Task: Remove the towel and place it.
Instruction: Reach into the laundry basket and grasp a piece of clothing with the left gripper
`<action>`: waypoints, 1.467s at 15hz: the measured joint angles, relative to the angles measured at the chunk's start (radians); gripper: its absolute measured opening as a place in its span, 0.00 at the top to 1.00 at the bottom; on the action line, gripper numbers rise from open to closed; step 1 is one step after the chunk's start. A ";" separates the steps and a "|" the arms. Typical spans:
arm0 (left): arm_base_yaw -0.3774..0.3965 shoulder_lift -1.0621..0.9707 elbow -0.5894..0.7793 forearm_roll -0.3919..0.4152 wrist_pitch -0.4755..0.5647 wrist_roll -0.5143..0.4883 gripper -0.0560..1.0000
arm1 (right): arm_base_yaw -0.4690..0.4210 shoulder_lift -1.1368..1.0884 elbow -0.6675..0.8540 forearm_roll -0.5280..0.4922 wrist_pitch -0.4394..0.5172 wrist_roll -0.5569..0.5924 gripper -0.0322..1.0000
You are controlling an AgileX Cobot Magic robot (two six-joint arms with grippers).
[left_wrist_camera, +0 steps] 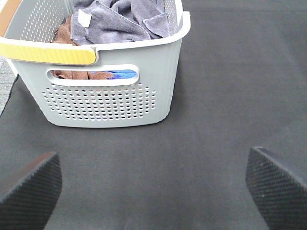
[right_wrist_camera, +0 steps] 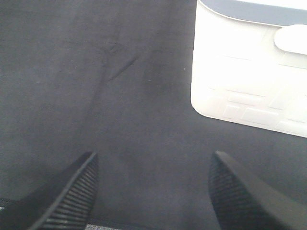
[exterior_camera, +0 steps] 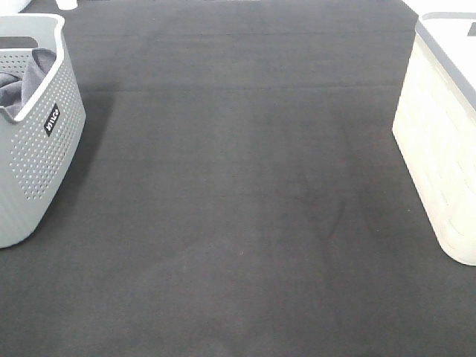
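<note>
While the grey perforated plastic basket [left_wrist_camera: 105, 103] holds the crumpled slate-blue microfibre towel [left_wrist_camera: 122, 21] heaped on its contents, both claws hang released and empty: left gripper [left_wrist_camera: 153, 189] facing it, right gripper [right_wrist_camera: 153, 191] elsewhere. Towel judged light, limp, grippy: pinch a raised fold. Black basket label [exterior_camera: 50, 120] is unreadable; small white corner tag [left_wrist_camera: 85, 18] shows no print.

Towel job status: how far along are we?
Done: nothing visible. The towel lies bunched in the grey basket, over a brown cloth. In hand: nothing. The left gripper faces that basket, open and empty. The right gripper is open and empty over the black mat, near the white basket. Left: grasp the towel, lift it out, place it.
</note>
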 joint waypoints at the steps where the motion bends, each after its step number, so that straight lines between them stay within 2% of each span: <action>1: 0.000 0.000 0.000 0.000 0.000 0.000 0.02 | 0.000 0.000 0.000 0.000 0.000 0.000 0.35; 22: 0.000 0.000 0.000 0.000 0.000 0.000 0.01 | 0.000 0.000 0.000 0.000 0.000 0.000 0.35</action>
